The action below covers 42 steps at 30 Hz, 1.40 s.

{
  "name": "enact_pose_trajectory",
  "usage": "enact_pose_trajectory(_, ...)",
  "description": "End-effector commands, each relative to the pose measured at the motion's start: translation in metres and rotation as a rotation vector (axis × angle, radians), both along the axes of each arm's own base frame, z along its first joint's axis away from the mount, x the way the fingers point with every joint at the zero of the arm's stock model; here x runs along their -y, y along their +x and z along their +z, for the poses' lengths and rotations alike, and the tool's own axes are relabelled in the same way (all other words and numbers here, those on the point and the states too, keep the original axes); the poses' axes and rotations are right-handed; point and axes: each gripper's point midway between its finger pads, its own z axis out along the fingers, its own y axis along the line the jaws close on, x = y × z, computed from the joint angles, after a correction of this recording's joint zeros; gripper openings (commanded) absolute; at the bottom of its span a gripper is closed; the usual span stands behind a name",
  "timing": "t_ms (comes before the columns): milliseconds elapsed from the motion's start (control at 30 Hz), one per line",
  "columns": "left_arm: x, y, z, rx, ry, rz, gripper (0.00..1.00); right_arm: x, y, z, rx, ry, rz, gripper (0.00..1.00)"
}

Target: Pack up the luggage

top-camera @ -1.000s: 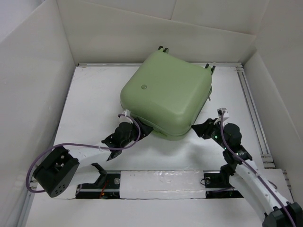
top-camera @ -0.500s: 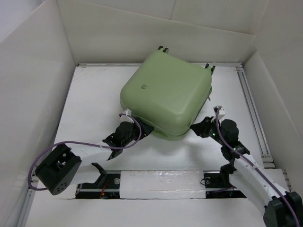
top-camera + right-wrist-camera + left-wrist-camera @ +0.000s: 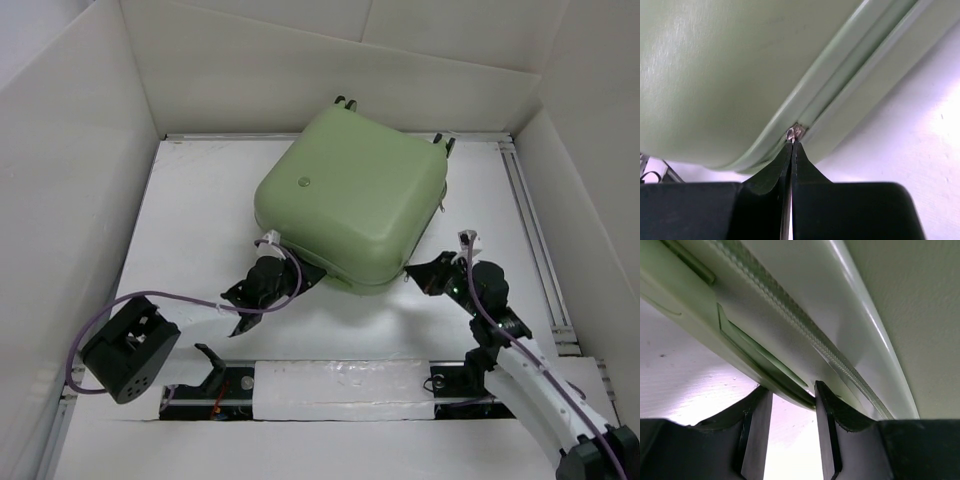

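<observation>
The luggage [image 3: 350, 195], a pale green hard-shell suitcase, lies shut and turned at an angle in the middle of the table. My left gripper [image 3: 305, 272] sits at the middle of its near edge. In the left wrist view the luggage [image 3: 790, 305] fills the top, and its lower rim crosses the tips of my left gripper [image 3: 791, 392], whose jaws stand partly apart with white table showing between them. My right gripper [image 3: 412, 272] is at the near-right corner. In the right wrist view my right gripper [image 3: 791, 145] is shut on the small metal zipper pull [image 3: 796, 131] in the seam of the luggage [image 3: 730, 65].
White cardboard walls [image 3: 90, 180] close in the table on the left, back and right. A metal rail [image 3: 530, 220] runs along the right side. The arms' base rail with white tape [image 3: 330, 378] lies at the near edge. Small wheels [image 3: 345, 102] stick out at the luggage's far side.
My right gripper has closed onto the zipper pull. The left jaws have narrowed around the luggage's rim, and the left arm's elbow has shifted a little to the right.
</observation>
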Motion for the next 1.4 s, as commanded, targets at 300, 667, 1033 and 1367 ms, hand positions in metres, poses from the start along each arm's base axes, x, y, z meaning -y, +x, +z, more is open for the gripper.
enact_pose_trajectory(300, 0.047, 0.019, 0.058, 0.141, -0.146, -0.075, 0.00, -0.024, -0.071, 0.017, -0.102, 0.055, 0.193, 0.00)
enact_pose_trajectory(667, 0.069, 0.019, 0.056, 0.107, -0.216, -0.088, 0.00, -0.097, -0.113, 0.065, -0.120, 0.142, 0.465, 0.00)
enact_pose_trajectory(1033, 0.084, -0.009, 0.062, 0.094, -0.268, -0.118, 0.00, -0.189, -0.079, 0.080, -0.060, 0.062, 0.089, 0.00)
enact_pose_trajectory(1367, 0.072, -0.032, 0.054, 0.112, -0.260, -0.189, 0.00, -0.258, -0.044, 0.104, 0.037, -0.039, 0.102, 0.00)
